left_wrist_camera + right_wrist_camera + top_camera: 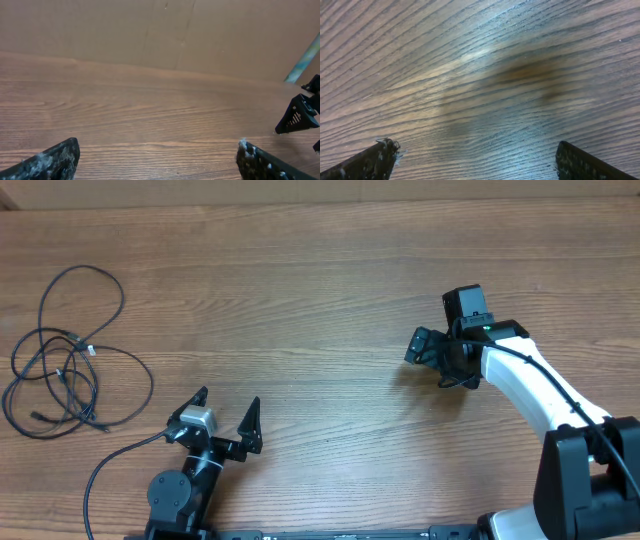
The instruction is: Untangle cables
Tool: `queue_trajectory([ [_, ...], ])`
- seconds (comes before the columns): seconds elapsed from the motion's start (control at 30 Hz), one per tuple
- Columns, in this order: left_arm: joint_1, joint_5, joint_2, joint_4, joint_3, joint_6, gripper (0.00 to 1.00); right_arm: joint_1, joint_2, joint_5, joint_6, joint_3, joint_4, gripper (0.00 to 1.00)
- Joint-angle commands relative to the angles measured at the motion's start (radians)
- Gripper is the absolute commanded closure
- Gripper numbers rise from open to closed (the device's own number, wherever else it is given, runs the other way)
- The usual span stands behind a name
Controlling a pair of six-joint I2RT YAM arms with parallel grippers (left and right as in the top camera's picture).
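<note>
1. Cables [68, 372], thin and black, lie in a loose tangle of overlapping loops at the left edge of the overhead frame, on the wooden worktop [320, 270].
2. My left tool [229, 397] sits at the lower centre-left of that frame. Its jaws are spread wide and hold nothing, and it is well apart from the cables to its left.
3. My right tool [430, 362] is at the right of the frame, also spread wide and empty, far from the tangle.
4. Each wrist view shows wood grain between my dark fingertips [50, 162]. The left wrist view also catches my right tool at its right edge.
</note>
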Motion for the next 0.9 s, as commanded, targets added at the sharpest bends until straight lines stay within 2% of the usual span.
queue_trajectory([
  [0.0,0.004,-0.013,-0.011,-0.004,-0.003,0.026,0.01,0.003,-0.079,0.010,0.007,-0.006,0.004,0.00],
  [0.53,0.004,-0.013,-0.011,-0.004,-0.003,0.026,0.00,0.003,-0.603,0.010,0.008,-0.006,0.004,0.00],
  [0.87,0.004,-0.013,-0.011,-0.004,-0.003,0.026,0.00,0.003,-0.851,0.010,0.008,-0.006,0.003,0.00],
])
